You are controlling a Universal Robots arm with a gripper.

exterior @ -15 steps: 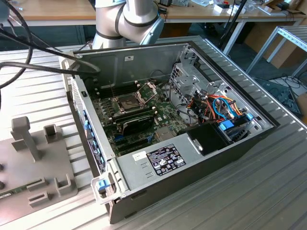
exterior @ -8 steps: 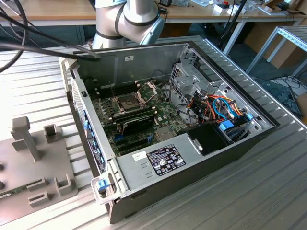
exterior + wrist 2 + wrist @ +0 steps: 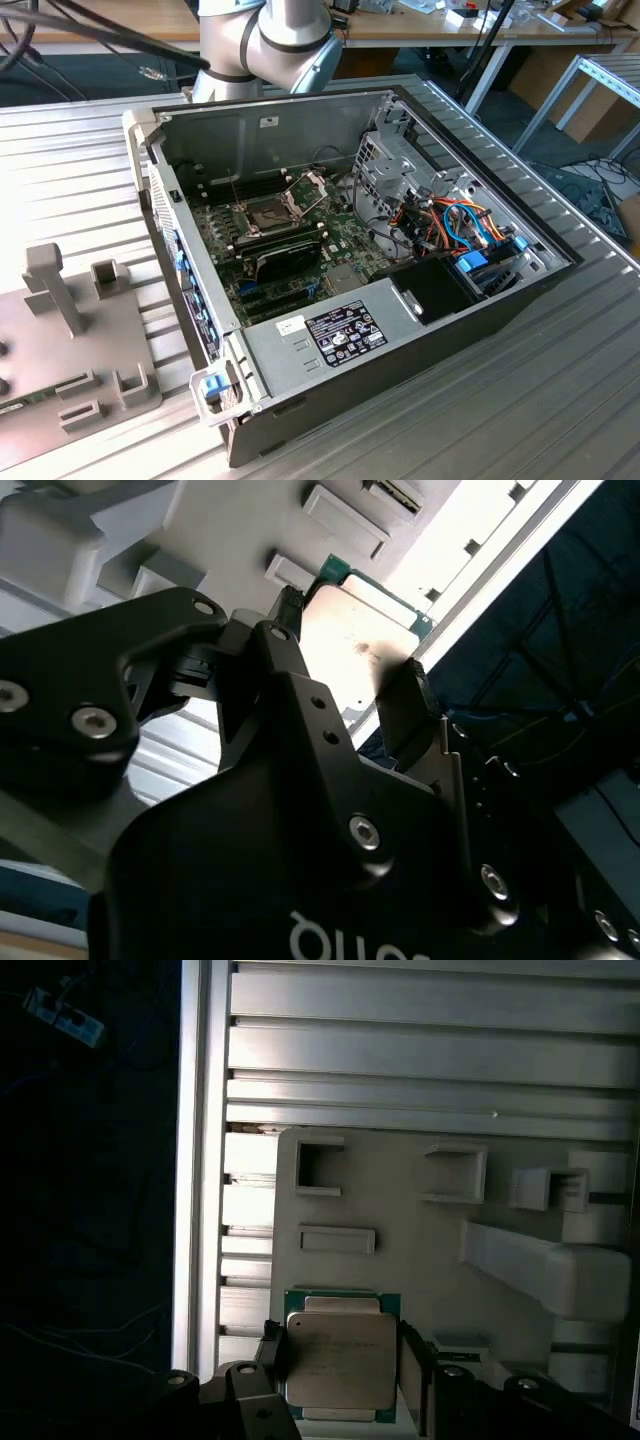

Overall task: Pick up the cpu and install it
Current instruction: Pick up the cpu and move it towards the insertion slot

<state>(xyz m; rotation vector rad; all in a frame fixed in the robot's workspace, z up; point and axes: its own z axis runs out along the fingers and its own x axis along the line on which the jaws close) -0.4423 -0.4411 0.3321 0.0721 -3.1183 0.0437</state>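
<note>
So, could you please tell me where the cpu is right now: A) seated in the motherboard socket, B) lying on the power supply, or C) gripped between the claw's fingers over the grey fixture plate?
C: in both wrist views the cpu sits clamped in the claw, a finger against each side, with the grey fixture plate behind it.

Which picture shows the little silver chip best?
The first wrist view. The chip faces the camera there, with its whole silver top showing between the tips of the claw. In the second wrist view the chip is tilted and the claw covers part of it.
</note>
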